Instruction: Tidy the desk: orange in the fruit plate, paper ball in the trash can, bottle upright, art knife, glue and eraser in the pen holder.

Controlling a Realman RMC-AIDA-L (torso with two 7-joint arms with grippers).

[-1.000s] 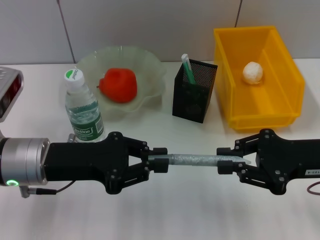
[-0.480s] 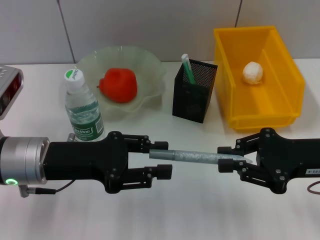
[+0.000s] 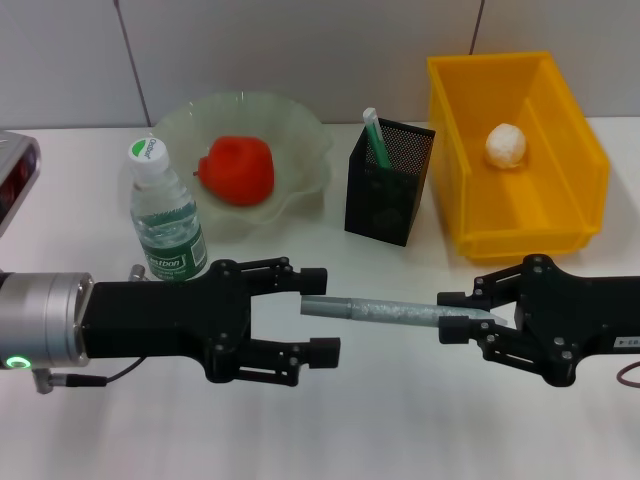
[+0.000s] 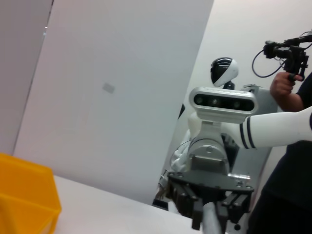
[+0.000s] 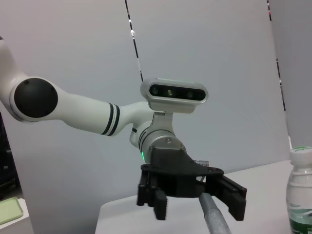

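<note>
Head view shows the right tool (image 3: 450, 317) clenched on one end of a grey glittery stick, the art knife (image 3: 385, 311), which lies level above the white surface (image 3: 400, 420), in front of the pen holder (image 3: 388, 181). The left tool (image 3: 318, 312) is released: its two fingers stand apart, one above and one below the knife's free end, not touching it.

The pen holder stands upright with a green-and-white glue stick (image 3: 375, 136) leaning inside. To the robot's left of the pen holder sits the fruit plate (image 3: 300, 135), with the orange (image 3: 237, 169) resting in it. The bottle (image 3: 166, 214) stands upright farther left of the pen holder, just in front of the plate's rim. To the right of the pen holder is the trash can (image 3: 570, 160), with the paper ball (image 3: 505, 144) lying inside.

In the right wrist view the left tool (image 5: 197, 197) faces the camera with its fingers spread on either side of the knife (image 5: 214, 219).
</note>
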